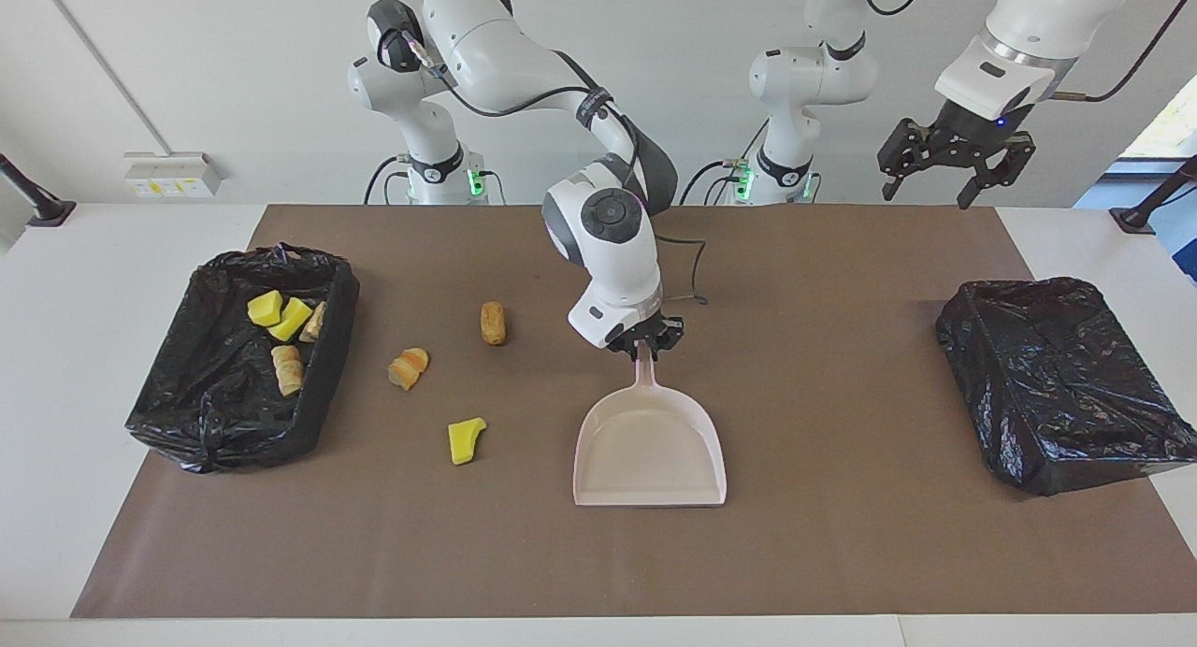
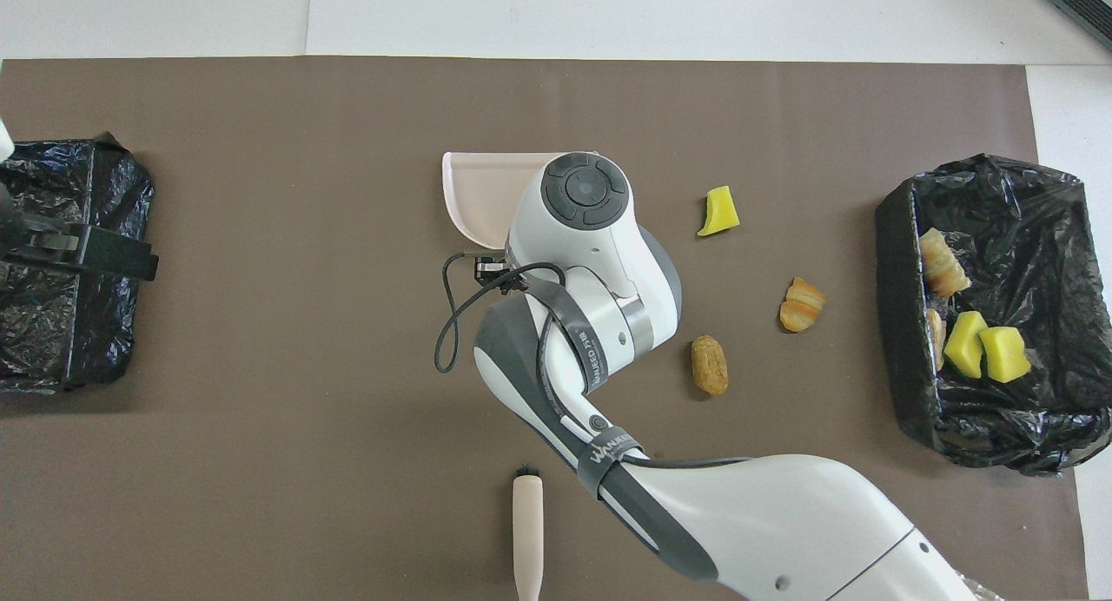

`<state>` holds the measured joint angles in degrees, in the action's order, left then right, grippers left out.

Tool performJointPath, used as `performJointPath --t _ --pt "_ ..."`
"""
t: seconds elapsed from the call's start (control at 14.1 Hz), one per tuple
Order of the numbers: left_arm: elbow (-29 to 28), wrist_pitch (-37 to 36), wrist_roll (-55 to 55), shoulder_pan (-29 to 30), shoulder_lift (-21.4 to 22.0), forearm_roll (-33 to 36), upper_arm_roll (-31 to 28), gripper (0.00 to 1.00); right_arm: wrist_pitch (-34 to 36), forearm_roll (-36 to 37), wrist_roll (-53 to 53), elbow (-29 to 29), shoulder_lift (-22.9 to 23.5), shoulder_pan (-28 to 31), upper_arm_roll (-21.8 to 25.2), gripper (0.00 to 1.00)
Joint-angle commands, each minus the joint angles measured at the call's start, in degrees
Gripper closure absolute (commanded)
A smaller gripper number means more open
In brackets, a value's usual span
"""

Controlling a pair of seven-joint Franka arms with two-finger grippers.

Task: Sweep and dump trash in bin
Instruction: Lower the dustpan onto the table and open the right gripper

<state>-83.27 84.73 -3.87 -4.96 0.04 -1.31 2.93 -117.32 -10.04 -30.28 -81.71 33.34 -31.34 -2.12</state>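
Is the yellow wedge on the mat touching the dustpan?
Apart. The facing view shows bare mat between the yellow wedge and the dustpan; the overhead view shows it too.

White arms (image 1: 524,58), grey joints, black hands, looping cables

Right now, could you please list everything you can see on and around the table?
bins: 2, black; one at the right arm's end, one at the left arm's end.
trash in bin: about 5, yellow wedges and tan striped pieces, in the right arm's end bin.
loose trash: 3, brown roll, orange croissant, yellow wedge, on the mat between that bin and the dustpan.
dustpan: 1, pale pink, mid-mat.
brush handle: 1, pale, at the robots' edge.
mat: 1, brown.
right gripper: at the dustpan's handle.
left gripper: open, waiting high.
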Motion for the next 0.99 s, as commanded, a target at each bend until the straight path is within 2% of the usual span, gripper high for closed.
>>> performJointPath --t 0.0,0.21,0.35,0.57,0.71,0.92 --pt "-1.28 2.27 -0.43 0.13 0.32 0.61 0.14 0.00 -0.63 -0.25 1.89 -2.14 -1.79 0.93 -0.69 0.00" --pt "-2.93 4.29 -0.08 -0.22 -1.61 0.61 1.72 0.00 2.69 -0.24 1.98 -2.49 -5.29 2.07 -0.16 0.00" --pt "-7.23 10.42 4.37 0.22 -1.70 0.61 5.14 0.00 9.35 -0.77 3.90 -2.40 -8.80 6.01 -0.34 0.00" --pt "-12.60 18.52 15.27 0.39 -3.37 0.70 11.37 0.00 19.29 -0.86 7.17 -3.36 -14.43 7.26 -0.16 0.00" --pt "-13.14 22.04 21.25 0.13 -6.43 1.22 14.89 0.00 22.56 -0.86 6.99 -9.57 -20.39 6.82 -0.25 0.00" --pt "-12.79 27.32 30.65 -0.40 -11.97 5.07 19.37 0.00 22.49 -1.30 7.44 -23.44 -29.97 4.81 -0.69 0.00"
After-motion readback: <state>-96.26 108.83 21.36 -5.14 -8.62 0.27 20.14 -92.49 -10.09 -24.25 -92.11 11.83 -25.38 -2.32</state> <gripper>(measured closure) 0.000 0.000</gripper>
